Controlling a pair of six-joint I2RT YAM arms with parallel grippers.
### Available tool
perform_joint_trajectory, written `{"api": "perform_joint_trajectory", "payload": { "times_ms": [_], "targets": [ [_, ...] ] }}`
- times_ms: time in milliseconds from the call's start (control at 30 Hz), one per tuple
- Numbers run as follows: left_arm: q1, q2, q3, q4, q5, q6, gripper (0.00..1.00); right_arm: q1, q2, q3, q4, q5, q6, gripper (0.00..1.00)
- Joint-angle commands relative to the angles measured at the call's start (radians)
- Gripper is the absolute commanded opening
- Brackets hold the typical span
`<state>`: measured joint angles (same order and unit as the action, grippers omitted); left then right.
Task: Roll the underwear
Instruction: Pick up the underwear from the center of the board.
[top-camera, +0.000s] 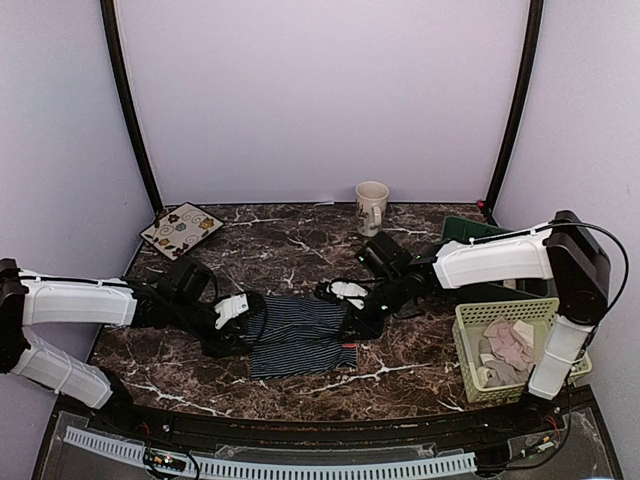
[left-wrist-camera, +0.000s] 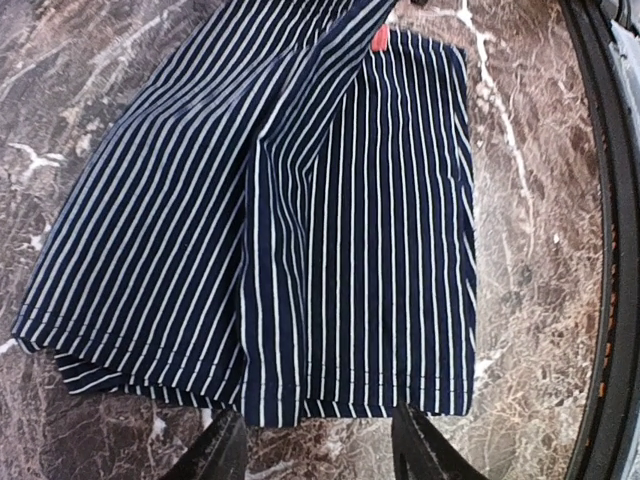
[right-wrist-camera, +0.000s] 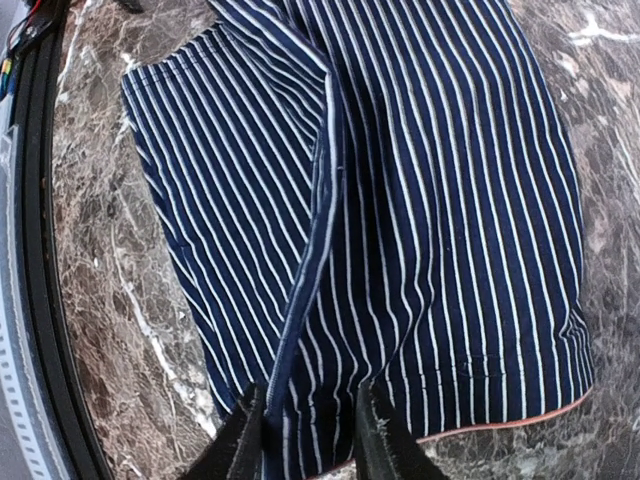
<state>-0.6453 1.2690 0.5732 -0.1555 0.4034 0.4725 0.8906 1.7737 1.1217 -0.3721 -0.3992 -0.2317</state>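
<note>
Count one piece of striped underwear (top-camera: 300, 335) (left-wrist-camera: 300, 200) (right-wrist-camera: 430, 200) on the marble table (top-camera: 300, 240): navy with thin white lines, spread nearly flat at the middle, one long fold raised along it. Count a second lot, the pink underwear (top-camera: 510, 345) with cream patches, heaped in the light green basket (top-camera: 505, 312) at the right; cannot tell whether one piece or several. Count two grippers, one at each side of the striped cloth. Find the left gripper (top-camera: 250, 322) (left-wrist-camera: 320, 445) at the cloth's left hem, fingers well parted, bare marble between them, tips just short of the hem, holding nothing. Find the right gripper (top-camera: 355, 318) (right-wrist-camera: 310, 445) at the opposite edge, fingers narrow, astride the raised fold with cloth filling the gap; cannot tell whether pinched or merely straddled. Farther back, count one beige mug (top-camera: 372, 205) upright by the rear wall and one patterned tile (top-camera: 181, 229) at the far left corner.
</note>
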Motion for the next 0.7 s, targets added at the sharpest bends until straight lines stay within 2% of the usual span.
{"api": "perform_joint_trajectory", "payload": {
  "times_ms": [0, 167, 233, 300, 433, 500, 533, 667],
  "targets": [
    [-0.021, 0.050, 0.028, 0.043, -0.044, 0.048, 0.52, 0.007, 0.011, 0.021, -0.019, 0.008, -0.011, 0.21],
    [-0.044, 0.129, 0.063, 0.056, -0.084, 0.067, 0.50, 0.007, 0.008, 0.023, -0.025, 0.016, -0.018, 0.07],
    [-0.055, 0.146, 0.072, 0.057, -0.097, 0.078, 0.46, 0.007, 0.006, 0.023, -0.024, 0.021, -0.022, 0.03],
    [-0.061, 0.153, 0.075, 0.057, -0.104, 0.081, 0.37, 0.007, 0.005, 0.024, -0.028, 0.031, -0.029, 0.00],
    [-0.061, 0.136, 0.074, 0.054, -0.124, 0.057, 0.17, 0.005, -0.003, 0.024, -0.034, 0.074, -0.057, 0.00],
    [-0.061, 0.117, 0.073, 0.049, -0.133, 0.035, 0.11, 0.005, -0.010, 0.024, -0.039, 0.098, -0.077, 0.00],
    [-0.061, 0.108, 0.071, 0.050, -0.135, 0.027, 0.12, 0.004, -0.016, 0.024, -0.037, 0.111, -0.087, 0.00],
    [-0.056, 0.094, 0.071, 0.043, -0.100, -0.022, 0.35, 0.004, -0.027, 0.024, -0.041, 0.136, -0.126, 0.00]
  ]
}}
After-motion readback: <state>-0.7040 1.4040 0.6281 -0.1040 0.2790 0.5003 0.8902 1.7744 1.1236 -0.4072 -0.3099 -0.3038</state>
